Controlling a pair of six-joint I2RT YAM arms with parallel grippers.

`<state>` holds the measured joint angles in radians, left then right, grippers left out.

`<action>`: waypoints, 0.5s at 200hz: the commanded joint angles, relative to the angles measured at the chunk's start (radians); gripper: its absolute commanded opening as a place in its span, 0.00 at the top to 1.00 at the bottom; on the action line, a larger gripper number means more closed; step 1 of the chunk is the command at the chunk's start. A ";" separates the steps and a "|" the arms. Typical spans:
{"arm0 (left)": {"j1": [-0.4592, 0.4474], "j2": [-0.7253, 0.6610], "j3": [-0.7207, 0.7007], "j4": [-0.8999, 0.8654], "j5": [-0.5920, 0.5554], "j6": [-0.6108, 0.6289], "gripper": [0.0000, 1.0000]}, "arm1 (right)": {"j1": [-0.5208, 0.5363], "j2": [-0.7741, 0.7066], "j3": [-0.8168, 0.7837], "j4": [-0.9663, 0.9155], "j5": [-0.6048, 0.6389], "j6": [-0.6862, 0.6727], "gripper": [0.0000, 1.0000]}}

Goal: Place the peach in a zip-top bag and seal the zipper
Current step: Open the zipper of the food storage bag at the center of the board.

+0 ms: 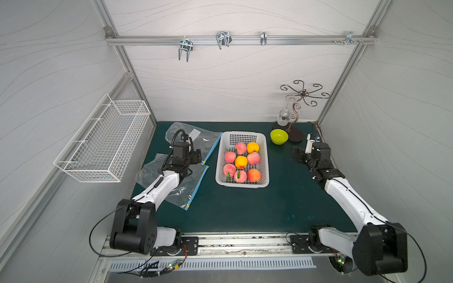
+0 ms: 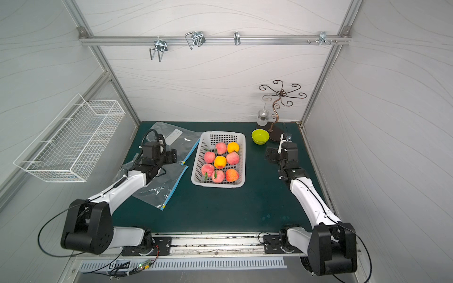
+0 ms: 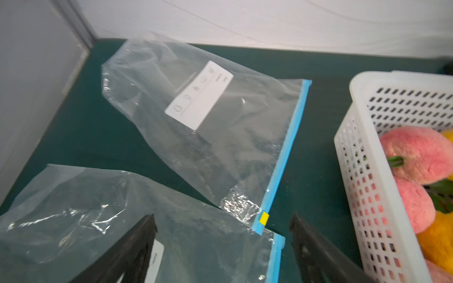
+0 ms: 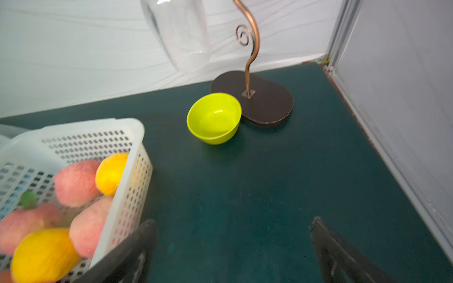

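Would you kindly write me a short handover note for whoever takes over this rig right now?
Left gripper: open, over the zipper corner of the near bag, holding nothing.
Right gripper: open, empty, over bare mat beside the basket.
Things: peaches in the basket; far bag flat beyond the near one, both left of the basket.
Done: nothing bagged yet.
Left: open a bag, insert a peach, seal the zipper.

Robot lab cell (aluminium frame (image 1: 294, 39), white panel walls (image 1: 220, 80), green mat (image 1: 245, 208))
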<state>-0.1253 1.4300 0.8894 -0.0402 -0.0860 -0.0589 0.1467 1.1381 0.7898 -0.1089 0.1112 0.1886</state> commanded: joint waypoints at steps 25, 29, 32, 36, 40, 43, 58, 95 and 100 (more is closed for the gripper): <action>-0.014 0.273 0.351 -0.338 0.170 0.067 0.27 | 0.007 -0.030 0.063 -0.244 -0.162 0.020 0.01; -0.016 0.297 0.378 -0.354 0.171 0.071 0.29 | 0.007 -0.032 0.064 -0.248 -0.166 0.022 0.01; -0.020 0.315 0.399 -0.365 0.170 0.074 0.29 | 0.007 -0.034 0.066 -0.251 -0.167 0.023 0.01; -0.023 0.337 0.428 -0.382 0.169 0.077 0.30 | 0.007 -0.034 0.067 -0.252 -0.171 0.022 0.01; -0.027 0.359 0.453 -0.400 0.161 0.081 0.31 | 0.007 -0.036 0.068 -0.255 -0.172 0.022 0.01; -0.031 0.377 0.478 -0.416 0.157 0.082 0.31 | 0.007 -0.036 0.069 -0.256 -0.173 0.024 0.01; -0.048 0.450 0.579 -0.480 0.137 0.099 0.35 | 0.008 -0.040 0.069 -0.261 -0.172 0.028 0.01; -0.080 0.569 0.722 -0.529 0.089 0.143 0.42 | 0.005 -0.038 0.069 -0.273 -0.167 0.029 0.01; -0.082 0.580 0.738 -0.538 0.086 0.146 0.43 | 0.006 -0.037 0.068 -0.273 -0.166 0.029 0.01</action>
<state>-0.1921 1.9644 1.5349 -0.4896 0.0296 0.0319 0.1471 1.1141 0.8391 -0.3431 -0.0429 0.2050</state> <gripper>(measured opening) 0.590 0.989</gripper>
